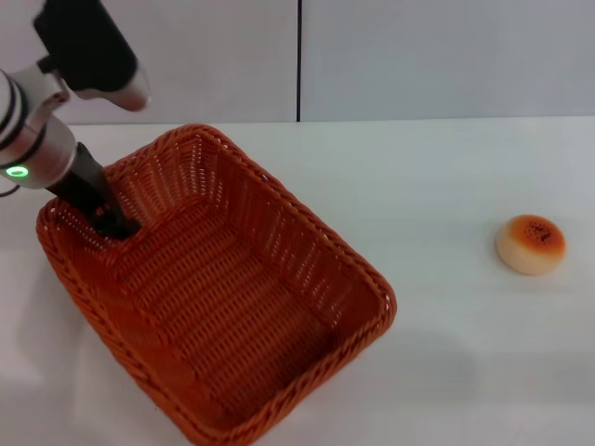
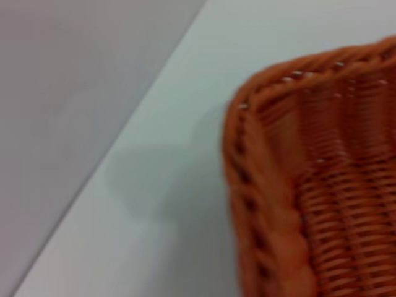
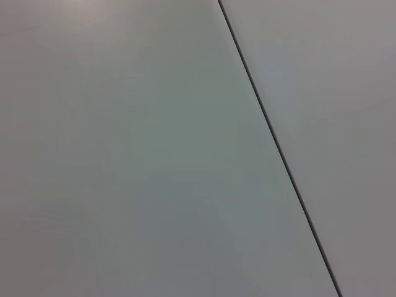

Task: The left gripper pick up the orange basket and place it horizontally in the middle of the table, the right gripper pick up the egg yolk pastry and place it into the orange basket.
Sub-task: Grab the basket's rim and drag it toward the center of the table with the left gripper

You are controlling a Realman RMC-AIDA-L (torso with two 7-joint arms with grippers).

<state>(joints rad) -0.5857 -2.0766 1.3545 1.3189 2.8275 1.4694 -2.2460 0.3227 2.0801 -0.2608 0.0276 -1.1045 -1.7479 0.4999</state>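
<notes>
Head view looks down from above — left wrist view hugs the orange basket [image 1: 223, 297] rim, shared.

A bare test or lab setup: a plain white table [image 1: 446, 353] runs back to blank grey wall panels [image 1: 437, 56] split by one dark vertical seam [image 1: 299, 56], with no furnishings.

White table [image 1: 446, 167]: orange basket [image 1: 223, 307] left, egg yolk pastry [image 1: 531, 244] right, well apart.

Pale grey wall panels [image 1: 418, 56], thin dark vertical seam [image 1: 299, 56]
</notes>
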